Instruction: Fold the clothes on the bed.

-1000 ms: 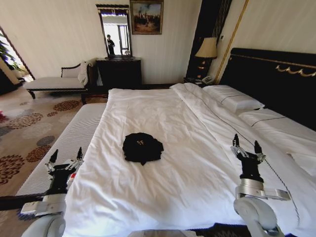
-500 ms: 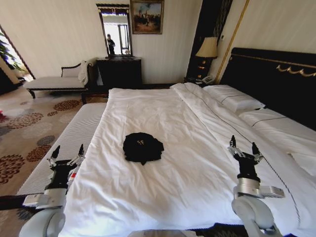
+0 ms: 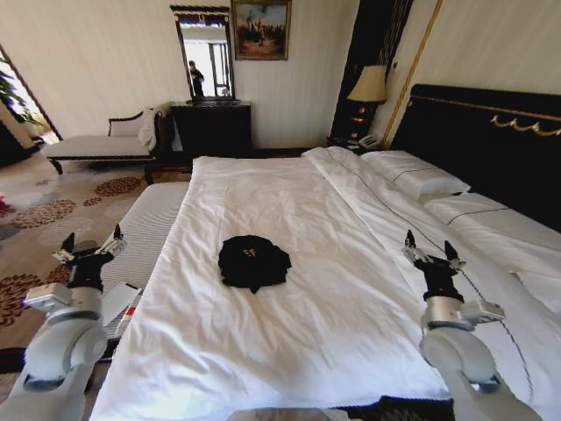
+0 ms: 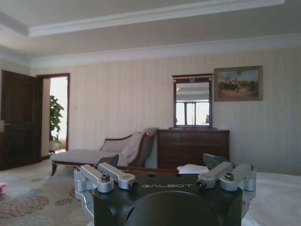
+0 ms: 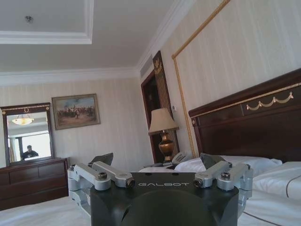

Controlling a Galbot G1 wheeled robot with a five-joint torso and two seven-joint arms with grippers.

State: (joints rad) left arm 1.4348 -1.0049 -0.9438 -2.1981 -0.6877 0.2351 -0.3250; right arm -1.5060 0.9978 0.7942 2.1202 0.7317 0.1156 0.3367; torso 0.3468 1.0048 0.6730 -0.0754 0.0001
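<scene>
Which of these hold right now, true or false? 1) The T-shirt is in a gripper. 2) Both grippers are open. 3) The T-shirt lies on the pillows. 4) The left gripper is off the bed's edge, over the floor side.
1) False: the black T-shirt lies free on the duvet.
2) True: the left gripper and right gripper are open, holding nothing.
3) False: it is mid-bed, apart from the pillows.
4) True.
</scene>
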